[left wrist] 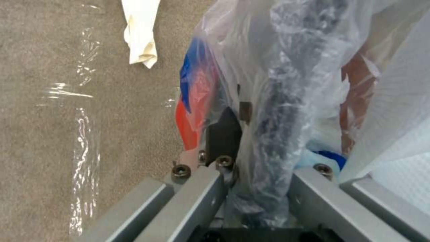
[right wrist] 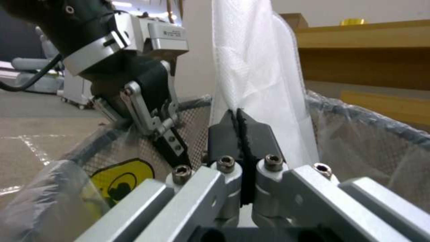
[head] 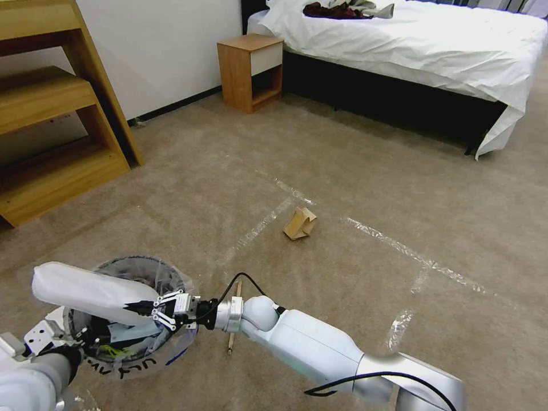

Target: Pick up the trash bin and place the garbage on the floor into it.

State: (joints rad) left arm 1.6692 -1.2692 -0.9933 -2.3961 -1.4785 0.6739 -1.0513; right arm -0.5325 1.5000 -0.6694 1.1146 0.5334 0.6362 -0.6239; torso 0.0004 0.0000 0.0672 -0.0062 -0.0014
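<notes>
The trash bin (head: 134,319), a small round dark bucket lined with a crinkly clear bag bearing black lettering, is sitting low at the near left of the head view, held off the carpet by the left gripper (head: 85,337), whose jaws are closing on the bin's bagged rim; in the left wrist view the left gripper (left wrist: 260,148) is pinching that dark rim and its plastic between its fingers (left wrist: 224,134), with red and blue litter showing through the bag beside them. The right gripper (head: 145,308) is reaching across the bin's mouth from the side away from the left gripper, its jaws pressed together on the end of a flat white slipper (head: 85,291), which is stretching out over the bin's opening and past its far rim. In the right wrist view the right gripper (right wrist: 242,134) is clamping the slipper (right wrist: 255,67) tight between its dark pads (right wrist: 224,134), just above the bin's meshed inner wall (right wrist: 358,141). Beyond the bin, on the floor (head: 342,148), a thin wooden stick (head: 234,317) is lying just beside the right arm's wrist, and a folded brown cardboard piece (head: 300,224) is resting farther off, near a strip of clear tape (head: 268,220).
</notes>
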